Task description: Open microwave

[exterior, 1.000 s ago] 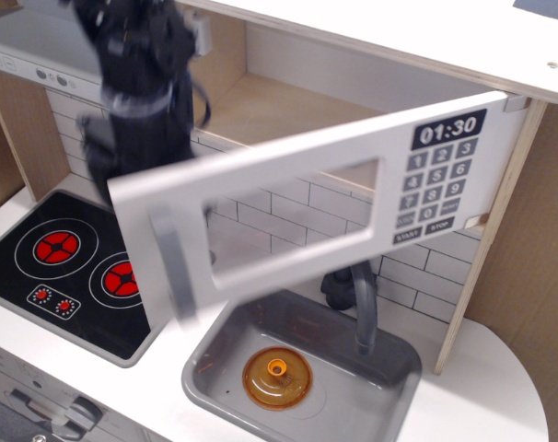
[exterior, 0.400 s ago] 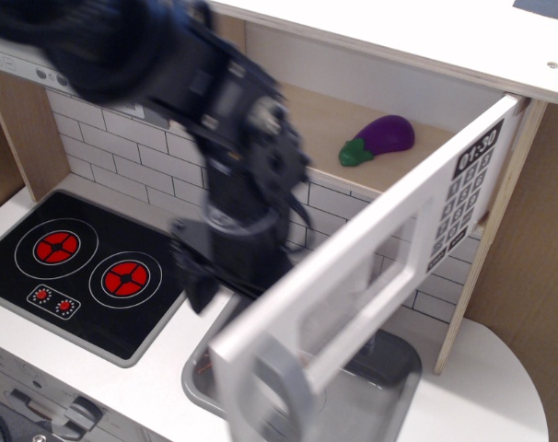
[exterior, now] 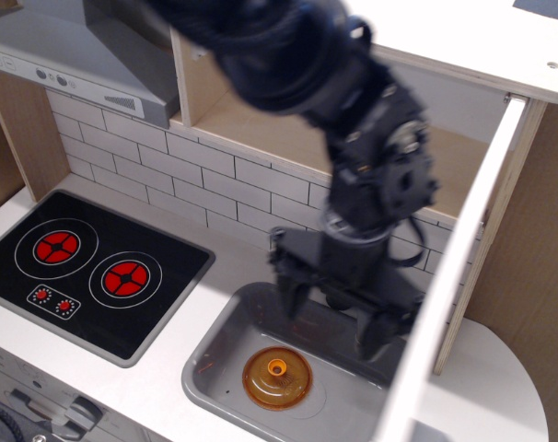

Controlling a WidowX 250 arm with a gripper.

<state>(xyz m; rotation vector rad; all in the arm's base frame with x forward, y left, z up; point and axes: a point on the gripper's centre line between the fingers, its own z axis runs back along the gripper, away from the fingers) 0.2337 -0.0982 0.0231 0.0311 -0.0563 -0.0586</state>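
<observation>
The microwave (exterior: 251, 120) is a wooden cavity under the white top shelf. Its white door (exterior: 463, 267) stands swung wide open on the right and shows edge-on, so the keypad and handle are hidden. My black gripper (exterior: 332, 313) hangs over the sink, left of the door's edge and right up against it. Its fingers (exterior: 290, 293) are spread and hold nothing. My arm covers the right part of the cavity.
A black two-burner hob (exterior: 76, 267) lies at the left. A grey sink (exterior: 215, 364) with an orange lid (exterior: 277, 376) in it is below the gripper. A grey range hood (exterior: 67, 55) hangs at the upper left. White brick tiles line the back wall.
The door has swung from half open to fully open at the right. My arm has moved right and down from the cavity's left side to above the sink, now covering the purple eggplant.
</observation>
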